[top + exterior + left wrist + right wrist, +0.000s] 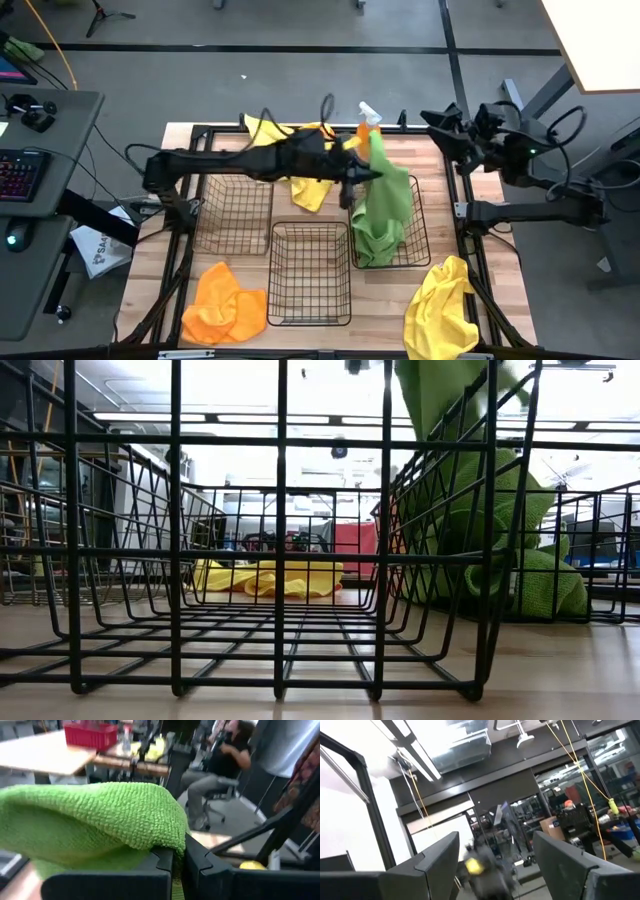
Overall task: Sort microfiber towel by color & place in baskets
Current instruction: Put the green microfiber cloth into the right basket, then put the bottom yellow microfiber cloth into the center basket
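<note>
Over the right-hand black wire basket [418, 240], left pincer [362, 178] grips a lime-green fuzzy towel [385, 205], partly lowered in. Yellow [440, 310] and orange [225, 300] towels unsorted; right pincer [448, 125] wide, idle.

In the high view, the yellow towel [441, 310] at the lower right runs off the bottom edge, and the spray bottle [365, 122] near the top centre is partly covered by the green towel [383, 205]. In the low view, that green towel is cut off by the top edge. In the left wrist view, the seated person [220, 767] at the upper right is blurred.
</note>
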`<state>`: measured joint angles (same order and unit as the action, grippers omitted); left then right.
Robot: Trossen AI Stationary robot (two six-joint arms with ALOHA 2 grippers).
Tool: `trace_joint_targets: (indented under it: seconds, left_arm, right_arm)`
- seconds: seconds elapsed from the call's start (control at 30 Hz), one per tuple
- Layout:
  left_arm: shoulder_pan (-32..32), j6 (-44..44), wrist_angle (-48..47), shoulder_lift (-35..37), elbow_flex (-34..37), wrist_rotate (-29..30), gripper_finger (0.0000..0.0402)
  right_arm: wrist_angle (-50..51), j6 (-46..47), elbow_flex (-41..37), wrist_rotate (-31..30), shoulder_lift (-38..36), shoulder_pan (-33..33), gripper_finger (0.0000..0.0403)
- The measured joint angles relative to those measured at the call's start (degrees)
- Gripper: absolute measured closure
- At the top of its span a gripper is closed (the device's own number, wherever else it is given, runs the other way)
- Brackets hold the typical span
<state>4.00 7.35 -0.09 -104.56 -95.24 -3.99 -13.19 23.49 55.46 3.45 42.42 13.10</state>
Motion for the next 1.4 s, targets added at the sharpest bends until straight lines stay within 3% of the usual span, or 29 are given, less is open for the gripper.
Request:
trace_joint_targets:
  seconds: [0.17, 0.27, 0.57, 0.8, 1.17, 1.4]
  left_arm:
    - [-0.48, 4.47, 5.69, -8.60, 0.11, -2.16, 0.0401]
    - [-1.68, 8.43, 8.81, -14.06, 0.04, -6.98, 0.0401]
    - [-3.44, 13.61, 0.74, -23.14, 0.17, -9.52, 0.0395]
    - [-2.00, 10.23, -3.15, -20.80, -1.80, -10.82, 0.0342]
    - [-1.50, -3.83, -25.97, -16.28, -12.48, -9.50, 0.0200]
    - [-1.26, 3.70, -40.00, -9.09, -15.32, -11.90, 0.0196]
  right_arm:
    - [0.49, 0.02, 0.00, -0.03, -0.59, 0.00, 0.0153]
    - [1.18, 0.00, 0.00, -0.05, -0.42, 0.00, 0.0153]
    - [5.65, 0.02, 0.00, -1.49, 0.06, -0.02, 0.0153]
    - [6.32, 0.01, 0.00, -1.47, 0.06, -0.02, 0.0153]
    - [8.44, -1.00, 0.00, -1.43, 0.02, -0.02, 0.0153]
    - [24.94, 3.43, 0.00, 1.60, 0.27, -0.04, 0.0153]
